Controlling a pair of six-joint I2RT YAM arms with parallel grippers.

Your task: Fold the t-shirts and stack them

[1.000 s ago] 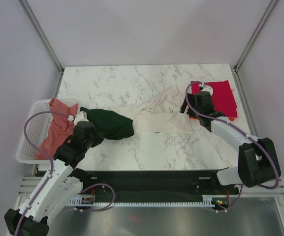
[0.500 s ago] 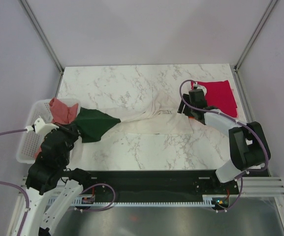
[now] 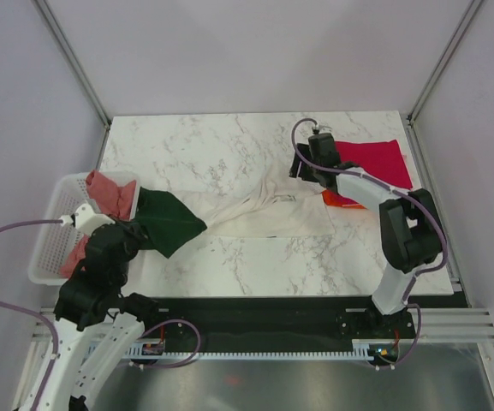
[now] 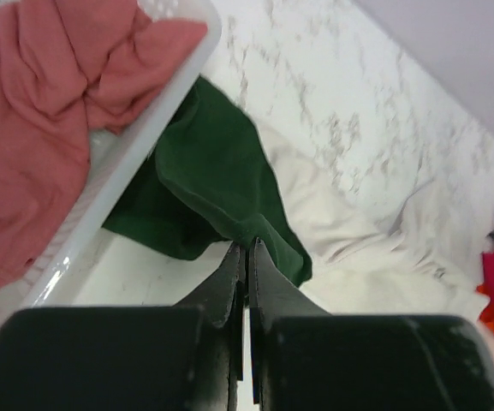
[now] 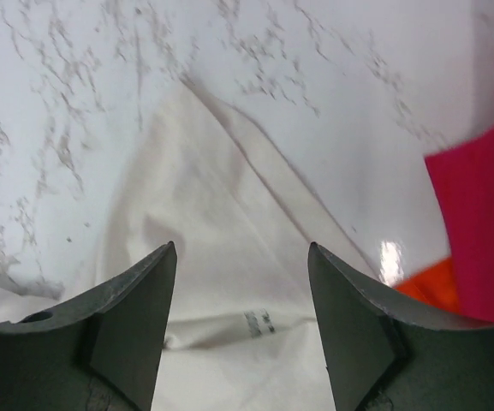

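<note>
Limp, light cream tee (image 3: 268,214) on bench (image 3: 229,141); left fingers (image 4: 228,278) pinch green sleeve (image 4: 212,171), right fingers (image 5: 135,317) wide above its other end, likely best pinched at the edge.

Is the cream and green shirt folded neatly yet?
Not folded. The cream t-shirt lies rumpled and stretched across the marble table, its green sleeve pinched in the left pincer.

Shirt pulled long, both arms in new places.
The left arm (image 3: 101,265) is now drawn back beside the basket (image 3: 45,257) and the dark green sleeve (image 3: 168,224) has come with it, so the cream t-shirt (image 3: 264,210) lies stretched thinner across the bench (image 3: 229,137). The right arm (image 3: 358,184) now reaches farther back, over the cream cloth's far end.
</note>
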